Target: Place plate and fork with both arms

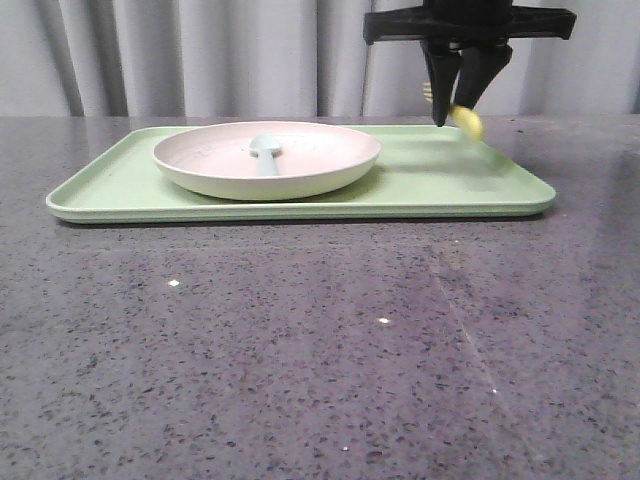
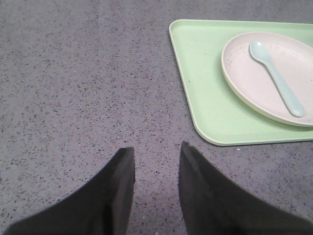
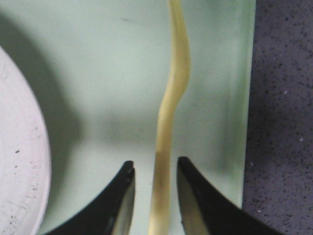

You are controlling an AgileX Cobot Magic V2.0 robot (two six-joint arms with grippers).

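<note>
The pinkish-white plate (image 1: 300,182) sits on the left half of the light-green tray (image 1: 450,180); it also shows in the left wrist view (image 2: 244,83) and the right wrist view (image 3: 19,147). The yellow fork (image 1: 466,121) hangs tilted over the tray's far right part, tines end raised. My right gripper (image 1: 452,113) is around it. In the right wrist view the fork (image 3: 171,98) runs edge-on between the jaws of my right gripper (image 3: 155,166), with a gap on each side. My left gripper (image 2: 156,149) is open and empty over bare table, left of the tray (image 2: 200,73).
A pale blue spoon (image 1: 266,150) lies inside the plate, also seen in the left wrist view (image 2: 279,78). The dark speckled table (image 1: 320,350) stretches in front of the tray. A grey curtain hangs behind. The tray's right rim (image 3: 247,98) is close to the fork.
</note>
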